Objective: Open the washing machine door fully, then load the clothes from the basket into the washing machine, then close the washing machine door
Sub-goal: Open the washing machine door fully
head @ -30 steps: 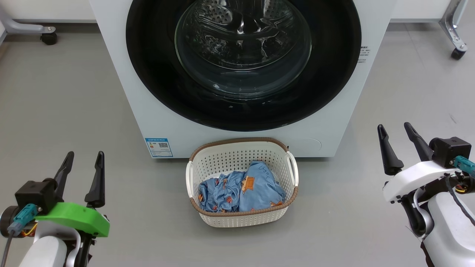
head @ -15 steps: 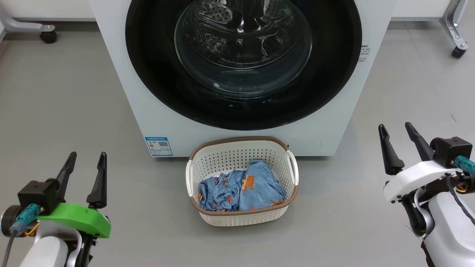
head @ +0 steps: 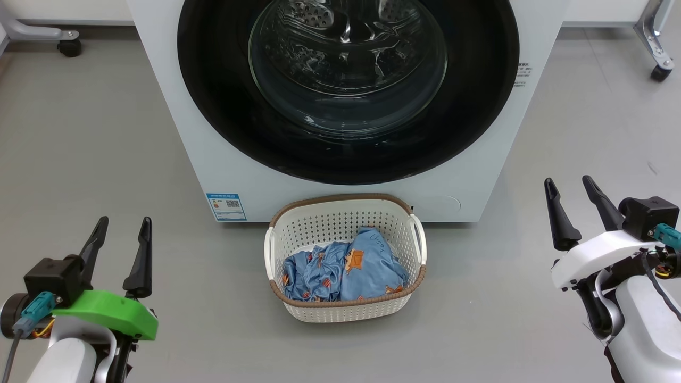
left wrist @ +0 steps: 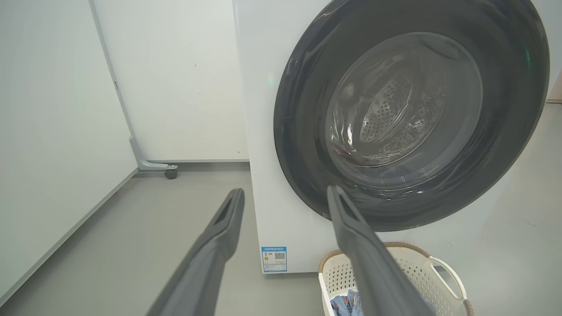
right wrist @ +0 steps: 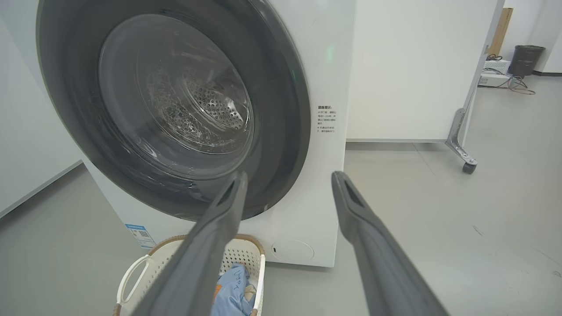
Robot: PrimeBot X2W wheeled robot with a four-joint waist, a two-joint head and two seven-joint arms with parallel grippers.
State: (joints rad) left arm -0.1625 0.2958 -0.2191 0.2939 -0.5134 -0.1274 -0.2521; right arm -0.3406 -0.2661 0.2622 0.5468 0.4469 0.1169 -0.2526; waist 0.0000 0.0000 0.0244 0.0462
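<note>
At the near edge, the left gripper (head: pixel 123 223) and the right gripper (head: pixel 567 182) hover apart, fingers spread wide, holding nothing. Between them on the grey floor (head: pixel 80 159), the basket (head: pixel 346 315) holds the clothes (head: pixel 346 268), just before the washing machine (head: pixel 181 133), its washing machine door (head: pixel 479 80) flush against the front.

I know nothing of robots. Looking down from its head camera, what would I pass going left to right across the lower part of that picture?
left gripper → blue sticker on the washing machine → basket holding the clothes → right gripper
</note>
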